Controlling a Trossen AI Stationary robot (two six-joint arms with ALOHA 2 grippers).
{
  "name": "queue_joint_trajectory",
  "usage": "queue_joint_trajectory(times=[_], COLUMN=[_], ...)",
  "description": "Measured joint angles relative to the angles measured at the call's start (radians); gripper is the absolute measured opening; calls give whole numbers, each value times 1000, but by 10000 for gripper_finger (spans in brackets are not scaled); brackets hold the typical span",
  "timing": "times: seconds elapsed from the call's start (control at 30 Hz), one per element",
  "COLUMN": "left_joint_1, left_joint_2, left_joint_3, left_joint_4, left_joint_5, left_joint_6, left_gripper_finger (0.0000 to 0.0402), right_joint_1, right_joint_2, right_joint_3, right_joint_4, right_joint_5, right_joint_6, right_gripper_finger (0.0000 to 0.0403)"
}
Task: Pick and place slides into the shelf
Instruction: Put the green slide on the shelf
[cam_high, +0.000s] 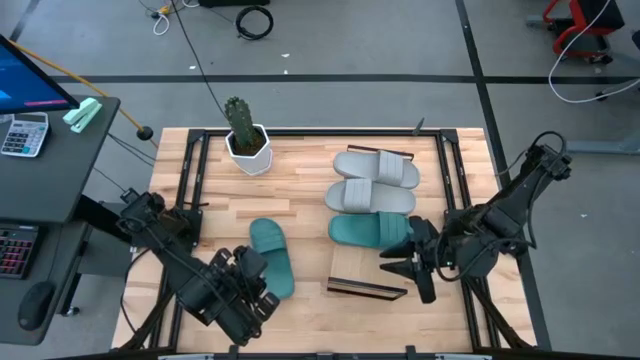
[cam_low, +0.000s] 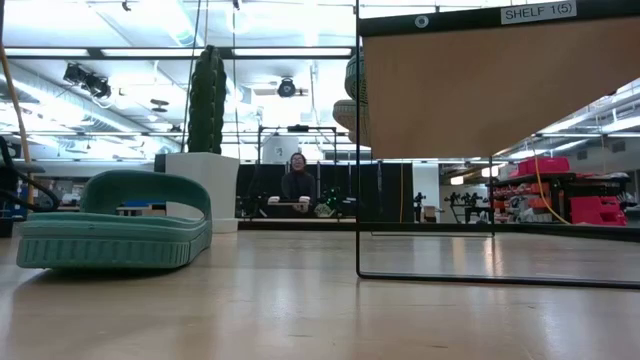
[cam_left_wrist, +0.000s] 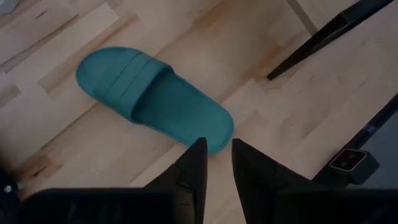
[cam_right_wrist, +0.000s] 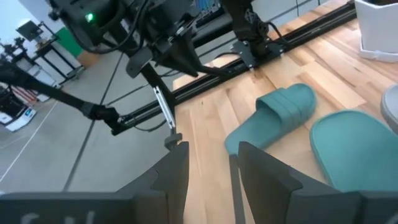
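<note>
Here, pale slatted wooden tabletop (cam_high: 300, 200), dark rails along edges. Nearest: low plank-topped shelf with thin dark frame (cam_high: 365, 275), two light grey sandals and one teal on top. Left gripper (cam_left_wrist: 216, 163) hovers above table, fingers narrowly parted, holding nothing, just short of lone teal green slide sandal (cam_high: 271, 257). Right gripper (cam_high: 408, 265) beside shelf, fingers apart, empty, near second teal sandal (cam_high: 368, 229). Beyond: potted cactus in white pot (cam_high: 244, 137). Far off: person seated in workshop room (cam_low: 298, 184).
</note>
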Motion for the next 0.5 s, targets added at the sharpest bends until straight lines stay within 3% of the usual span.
queue_joint_trajectory(times=[0.2, 0.5], left_joint_1=[-6, 85], left_joint_2=[24, 143], left_joint_3=[0, 0], left_joint_4=[-4, -5], left_joint_5=[-2, -5], left_joint_6=[31, 301], left_gripper_finger=[87, 77], right_joint_1=[-25, -40], right_joint_2=[0, 0], right_joint_3=[0, 1], right_joint_4=[11, 25], right_joint_5=[-2, -2], right_joint_6=[-2, -1], right_gripper_finger=[146, 146])
